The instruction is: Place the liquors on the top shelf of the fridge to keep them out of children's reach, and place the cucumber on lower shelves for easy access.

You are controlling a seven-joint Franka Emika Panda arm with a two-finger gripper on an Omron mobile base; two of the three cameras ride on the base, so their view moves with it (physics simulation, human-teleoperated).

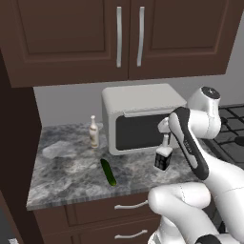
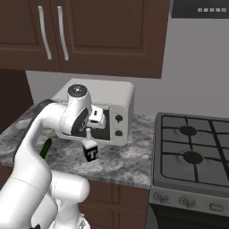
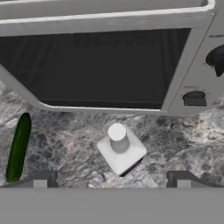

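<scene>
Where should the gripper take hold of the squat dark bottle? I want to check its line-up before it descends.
On the white neck of the squat bottle, coming straight down from above. It stands upright on the counter, the open gripper spanning it, and the microwave blocks the far side.

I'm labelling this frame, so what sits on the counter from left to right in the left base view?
Slim cream-white bottle → cucumber → microwave → squat dark bottle, standing in front of the microwave's right end.
</scene>
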